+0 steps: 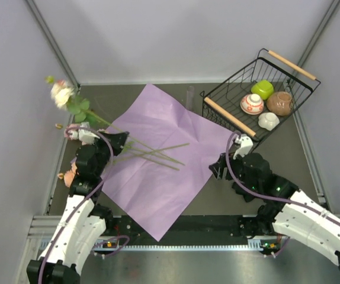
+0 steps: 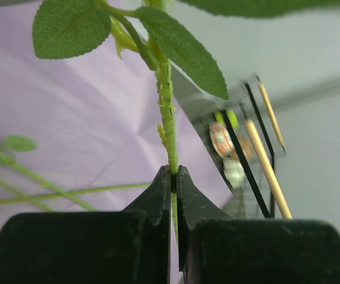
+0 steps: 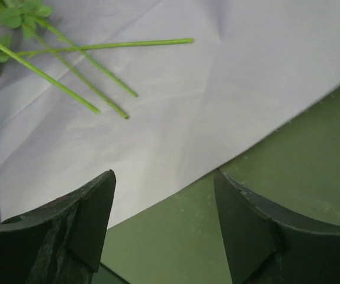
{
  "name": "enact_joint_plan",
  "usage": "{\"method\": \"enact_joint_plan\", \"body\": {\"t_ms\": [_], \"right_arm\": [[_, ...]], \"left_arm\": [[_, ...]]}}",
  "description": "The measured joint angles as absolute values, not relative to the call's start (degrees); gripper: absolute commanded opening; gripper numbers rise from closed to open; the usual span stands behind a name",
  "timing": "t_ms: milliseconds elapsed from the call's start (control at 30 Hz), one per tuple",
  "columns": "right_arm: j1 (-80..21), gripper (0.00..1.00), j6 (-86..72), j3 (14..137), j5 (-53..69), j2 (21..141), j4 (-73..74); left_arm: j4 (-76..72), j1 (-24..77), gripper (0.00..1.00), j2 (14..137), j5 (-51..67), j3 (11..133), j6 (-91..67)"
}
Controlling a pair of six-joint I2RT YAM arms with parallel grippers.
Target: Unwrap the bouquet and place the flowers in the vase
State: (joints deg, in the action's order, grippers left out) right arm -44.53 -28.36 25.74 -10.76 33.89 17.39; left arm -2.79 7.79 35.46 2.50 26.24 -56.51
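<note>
1. Left hand (image 2: 173,176): jaws together, clamped on the green stem (image 2: 167,118) of 1 rose, just below its leaves.
2. Held rose (image 1: 62,93): cream bloom, apparently raised off the surface (image 1: 288,148), close to the left wall. Its long axis runs from my left hand away to the far left, so the bloom end points away from the vase.
3. Right hand (image 3: 164,219): jaws apart, holding nothing, hovering over the right edge of the paper sheet where it meets the bare surface.
4. Paper sheet (image 1: 158,177): lilac, opened flat, 1 corner toward my bases.
5. Loose stems (image 1: 158,152): lying flat on the sheet between my 2 hands, cut ends toward the right.
6. Peach bloom (image 1: 69,175): low at the left, partly hidden beside my left arm.
7. Vase (image 1: 189,94): clear and faint, standing at the sheet's far right edge, just beside the wire basket (image 1: 229,118).
8. Judgement: the vase lies to the right and farther away from my left hand. Neither hand is plainly nearer, but the left 1 carries the rose, so the stem likely needs swinging upright, cut end down, on the way across.
</note>
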Motion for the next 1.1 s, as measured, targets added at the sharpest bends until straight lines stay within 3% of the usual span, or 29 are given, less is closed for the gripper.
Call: {"method": "enact_joint_plan", "body": {"t_ms": [300,467,667,800,1067,1100], "right_arm": [[-44.53,0.73,-24.10,41.58,7.33,44.69,17.41],[-44.53,0.75,-25.28,46.04,16.99,47.51,14.46],[-44.53,0.70,-29.76,47.40,26.28,53.01,6.42],[-44.53,0.58,-33.85,47.37,29.69,56.16,0.32],[-44.53,0.45,-39.16,47.72,33.98,60.34,-8.43],[-44.53,0.37,-39.38,47.83,34.30,60.84,-9.02]], "left_arm": [[-18.46,9.98,0.00,39.77,36.01,26.26,-44.58],[-22.26,14.98,0.00,39.86,46.63,26.26,-41.89],[-24.08,23.83,0.00,40.03,50.48,26.24,-39.79],[-24.38,28.97,0.00,41.74,50.59,26.24,-37.69],[-20.14,36.38,0.00,46.92,48.38,27.83,-32.88],[-19.77,37.08,0.00,47.07,48.07,28.03,-32.51]]}}
